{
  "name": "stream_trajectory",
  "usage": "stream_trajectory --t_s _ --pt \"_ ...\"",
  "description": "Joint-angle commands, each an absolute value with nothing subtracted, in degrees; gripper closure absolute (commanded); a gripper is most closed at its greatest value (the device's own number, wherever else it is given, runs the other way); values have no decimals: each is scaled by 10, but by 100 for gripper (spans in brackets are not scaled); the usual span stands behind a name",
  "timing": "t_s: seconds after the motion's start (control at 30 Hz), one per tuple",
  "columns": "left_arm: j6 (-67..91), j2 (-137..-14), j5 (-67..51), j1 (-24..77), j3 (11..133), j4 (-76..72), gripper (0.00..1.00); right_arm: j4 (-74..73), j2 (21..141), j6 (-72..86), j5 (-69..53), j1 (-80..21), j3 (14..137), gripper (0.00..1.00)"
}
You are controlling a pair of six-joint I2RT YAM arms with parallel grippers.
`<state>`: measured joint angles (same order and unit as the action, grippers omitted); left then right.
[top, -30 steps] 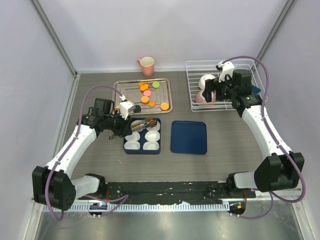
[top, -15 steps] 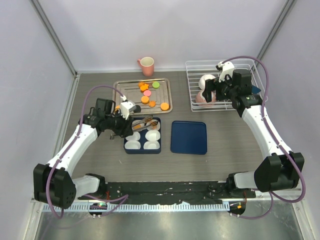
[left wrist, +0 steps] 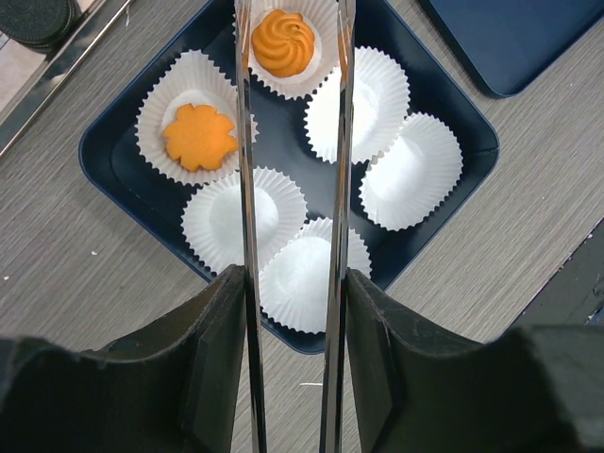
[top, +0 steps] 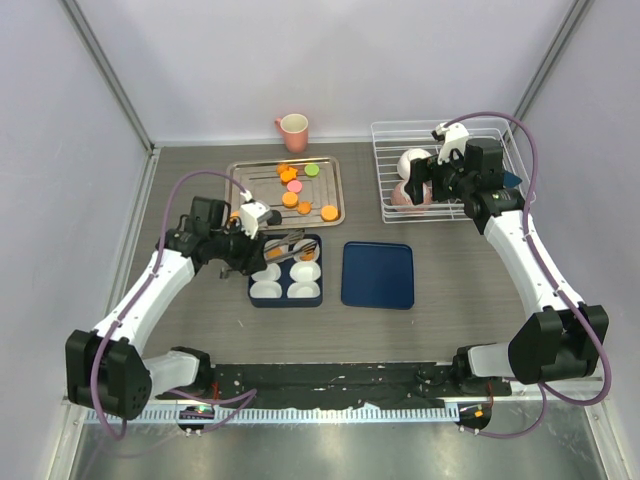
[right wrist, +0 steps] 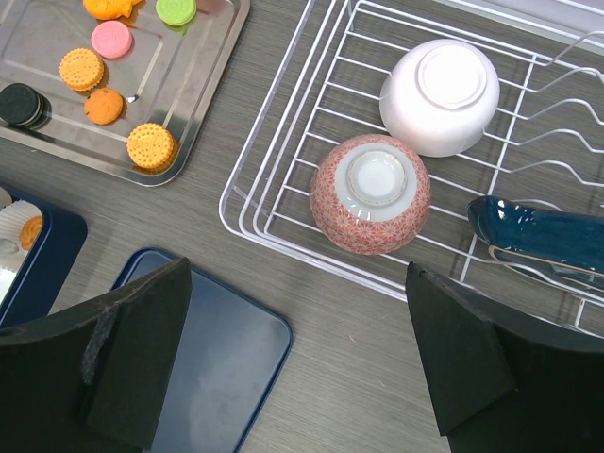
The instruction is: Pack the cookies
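Left gripper (left wrist: 294, 283) pinches metal tongs (left wrist: 245, 170) whose spread blades, tips cut off by the frame, flank an orange swirl cookie (left wrist: 283, 42) in its paper cup (left wrist: 293, 87), while the right gripper (right wrist: 297, 274) hangs wide apart and empty above a wire rack (top: 395, 135). On the metal tray (right wrist: 189, 85) lie at least eight cookies (right wrist: 151, 146): five or more orange, one cropped by the frame edge, plus one pink, one green and one black that may be a stack. The dark blue box (left wrist: 99, 156) holds six white cups (left wrist: 411, 170), two filled: the swirl and an orange flower cookie (left wrist: 198, 137).

Bright, even light; soft shadows; mild sheen on the steel tray (top: 331, 180); sharp focus.
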<state>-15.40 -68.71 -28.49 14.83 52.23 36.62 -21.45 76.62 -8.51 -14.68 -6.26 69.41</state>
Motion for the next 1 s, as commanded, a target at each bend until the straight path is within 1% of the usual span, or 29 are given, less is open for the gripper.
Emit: stream_trajectory --t_s 0.0,0.13,0.33,0.57,0.73,0.97 --pt "-145 -650 -288 150 545 359 52 -198 760 -89 -147 -60 696 0" --pt "-135 -615 -281 150 563 369 52 -199 763 -89 -148 -61 695 0" --pt "-134 -623 -257 150 598 360 53 -198 762 -89 -147 -60 696 0" --pt "-123 -701 -233 150 635 309 52 -198 764 -90 -147 -60 696 0" --pt "-112 -782 -162 149 668 250 52 -199 766 -90 -146 -61 696 0" --pt "-122 -885 -112 149 722 250 52 -199 764 -90 -149 -60 696 0"
